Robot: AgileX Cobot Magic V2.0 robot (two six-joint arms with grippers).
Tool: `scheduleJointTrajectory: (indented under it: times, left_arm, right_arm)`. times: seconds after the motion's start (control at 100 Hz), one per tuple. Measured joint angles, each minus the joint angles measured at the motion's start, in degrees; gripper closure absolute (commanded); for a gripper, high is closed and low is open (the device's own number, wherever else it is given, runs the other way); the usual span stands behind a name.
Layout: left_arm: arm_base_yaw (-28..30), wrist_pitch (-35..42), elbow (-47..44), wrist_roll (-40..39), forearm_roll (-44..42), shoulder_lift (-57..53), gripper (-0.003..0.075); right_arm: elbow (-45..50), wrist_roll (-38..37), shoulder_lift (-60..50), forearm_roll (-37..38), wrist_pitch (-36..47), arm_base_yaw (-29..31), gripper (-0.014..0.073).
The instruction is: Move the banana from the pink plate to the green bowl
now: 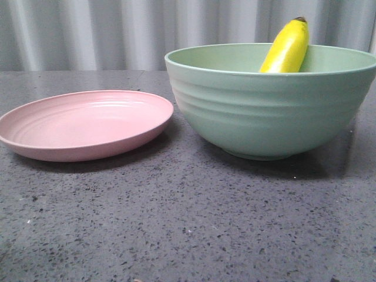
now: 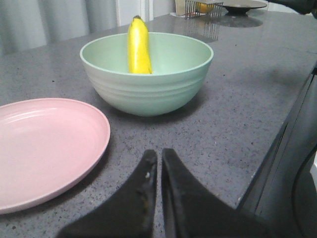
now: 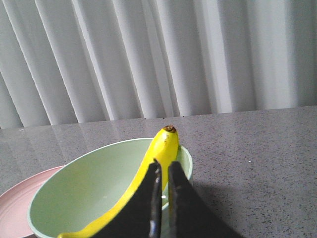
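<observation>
The yellow banana (image 1: 286, 50) stands slanted inside the green bowl (image 1: 264, 111), its dark tip leaning over the far rim. The pink plate (image 1: 82, 123) lies empty to the left of the bowl. No gripper shows in the front view. In the left wrist view my left gripper (image 2: 159, 153) is shut and empty, low over the table, short of the plate (image 2: 44, 144) and bowl (image 2: 148, 91) with the banana (image 2: 138, 47). In the right wrist view my right gripper (image 3: 162, 164) is shut and empty, above the bowl (image 3: 89, 183), in front of the banana (image 3: 166, 146); the plate's edge (image 3: 10, 208) peeks out beyond.
The speckled grey table runs to an edge (image 2: 277, 144) beside the bowl. A wire rack (image 2: 203, 12) and a dark dish (image 2: 242, 6) stand far behind the bowl. A pleated grey curtain (image 1: 88, 29) closes the back.
</observation>
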State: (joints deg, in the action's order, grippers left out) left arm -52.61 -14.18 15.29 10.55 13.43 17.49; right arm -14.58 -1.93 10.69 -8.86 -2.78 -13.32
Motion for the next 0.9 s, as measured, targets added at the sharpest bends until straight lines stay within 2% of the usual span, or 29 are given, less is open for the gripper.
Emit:
scheduleJointTrajectory:
  times: [0.27, 0.42, 0.64, 0.75, 0.9]
  left_arm:
    - [0.00, 0.81, -2.34, 0.00, 0.00, 0.00, 0.0741]
    - [2.23, 8.90, -6.69, -0.22, 0.00, -0.04, 0.0741]
    - [13.66, 24.62, -15.45, -0.44, -0.23, -5.97, 0.0741]
    - [21.96, 23.29, -15.57, -0.44, -0.34, -9.78, 0.0741]
    - [33.82, 17.51, -15.57, -0.44, -0.34, -13.02, 0.0741]
  right_arm:
    - [0.00, 0.04, 0.00, 0.00, -0.11, 0.00, 0.0658]
    - [0.00, 0.04, 0.00, 0.00, -0.11, 0.00, 0.0658]
    - [0.00, 0.04, 0.00, 0.00, -0.11, 0.00, 0.0658]
    - [0.00, 0.04, 0.00, 0.00, -0.11, 0.00, 0.0658]
    - [0.00, 0.04, 0.00, 0.00, -0.11, 0.00, 0.0658]
